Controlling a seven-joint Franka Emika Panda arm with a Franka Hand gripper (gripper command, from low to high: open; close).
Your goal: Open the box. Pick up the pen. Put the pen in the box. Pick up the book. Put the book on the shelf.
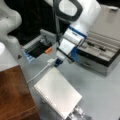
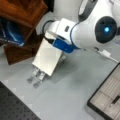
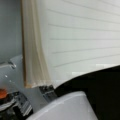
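A robotics lab, by the look of it: a white robot arm [image 2: 95, 27] with a glowing blue joint light works over a plain grey surface [image 1: 100, 92], a black perforated mounting board [image 2: 12, 107] lies at one corner, and a grey equipment case [image 1: 37, 47] sits behind.

Grey table [image 1: 100, 95]; black perforated board [image 2: 15, 107], perhaps; dark backdrop [image 1: 30, 15].

Grey table [image 1: 100, 95] carries the open box [image 1: 100, 53] and metal stand [image 2: 37, 76].
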